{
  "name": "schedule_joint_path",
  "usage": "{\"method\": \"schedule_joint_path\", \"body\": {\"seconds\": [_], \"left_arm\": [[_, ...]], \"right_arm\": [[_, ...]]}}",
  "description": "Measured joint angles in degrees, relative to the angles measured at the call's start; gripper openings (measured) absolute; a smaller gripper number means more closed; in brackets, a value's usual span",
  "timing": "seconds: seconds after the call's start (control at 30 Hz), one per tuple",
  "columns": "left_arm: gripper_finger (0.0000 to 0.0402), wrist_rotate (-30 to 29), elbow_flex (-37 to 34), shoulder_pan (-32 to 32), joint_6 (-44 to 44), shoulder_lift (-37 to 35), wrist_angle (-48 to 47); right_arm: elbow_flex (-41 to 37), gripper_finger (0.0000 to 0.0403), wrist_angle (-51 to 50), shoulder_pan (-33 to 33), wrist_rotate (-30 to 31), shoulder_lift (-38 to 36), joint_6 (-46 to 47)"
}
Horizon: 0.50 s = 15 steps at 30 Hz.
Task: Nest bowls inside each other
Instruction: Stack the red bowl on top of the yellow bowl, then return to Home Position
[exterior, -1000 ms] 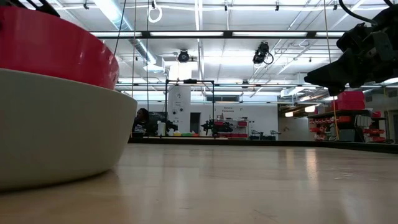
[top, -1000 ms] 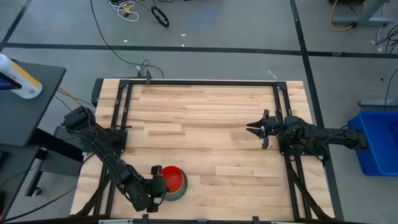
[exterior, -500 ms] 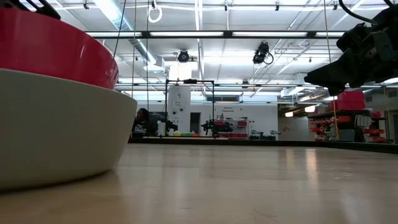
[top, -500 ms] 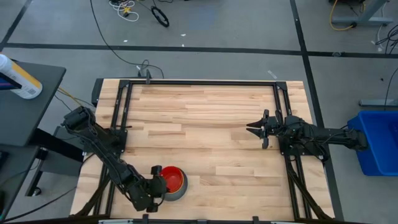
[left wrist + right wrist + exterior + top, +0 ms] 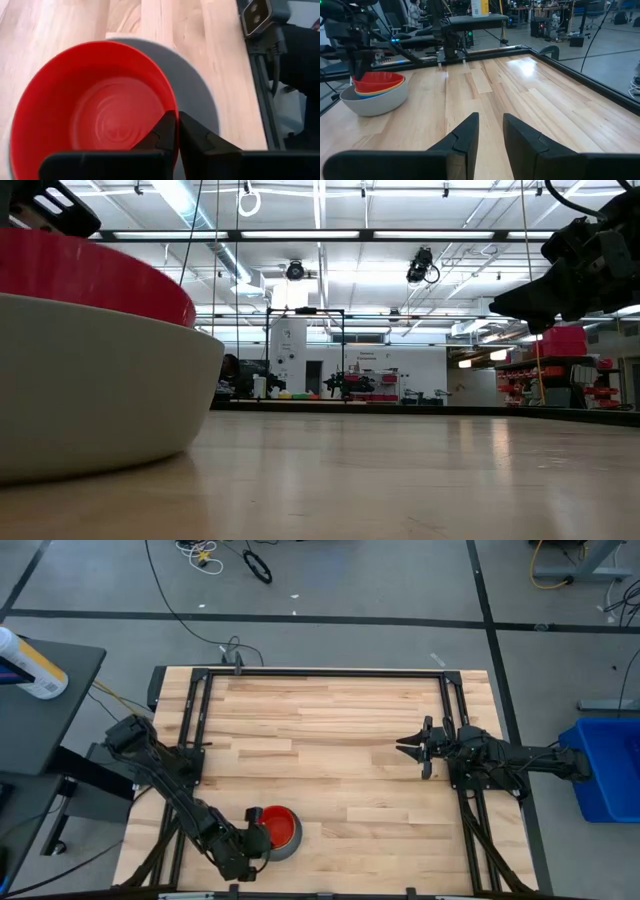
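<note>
The bowls stand nested near the table's near edge, left of centre. The red bowl (image 5: 282,826) is on top, inside the large grey bowl (image 5: 197,87), which rests on its base on the wood. In the right wrist view, yellow and light blue rims (image 5: 379,89) show between red and grey. My left gripper (image 5: 177,119) is shut on the red bowl at the stack's left side. My right gripper (image 5: 490,125) waits open by the table's right edge, far from the stack. My left gripper pinches the red bowl's rim (image 5: 173,102) on the side toward the table's left edge, one finger inside the bowl and one outside. The fingers come slanting down from the left and near side. The bowl sits about level in the stack.
Bare wooden tabletop (image 5: 340,740) stretches from the stack to the far edge and to the right arm. A black metal frame (image 5: 320,672) runs along the far and side edges. A blue bin (image 5: 605,765) stands off the table to the right.
The red bowl has sunk a little deeper into the grey bowl: less of its wall shows above the grey rim in the low view. My left gripper has stayed on its rim and has come down with it.
</note>
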Motion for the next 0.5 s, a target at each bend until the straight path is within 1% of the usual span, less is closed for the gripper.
{"method": "schedule_joint_path", "body": {"seconds": [0.07, 0.13, 0.37, 0.5], "left_arm": [[0.0035, 0.25, 0.0, -0.04, 0.46, -0.28, 0.53], [0.0063, 0.65, 0.0, -0.04, 0.48, -0.28, 0.83], [0.0201, 0.17, 0.0, -0.07, 0.37, -0.28, 1.03], [0.0265, 0.11, 0.0, -0.02, 0.5, -0.28, 1.12]], "right_arm": [[0.0, 0.0096, 0.0, 0.0, 0.02, 0.0, 0.02], [0.0, 0.0096, 0.0, 0.01, 0.01, 0.0, 0.01], [0.01, 0.0096, 0.0, 0.0, 0.0, -0.01, 0.01], [0.0, 0.0095, 0.0, 0.0, 0.0, 0.0, 0.0]]}}
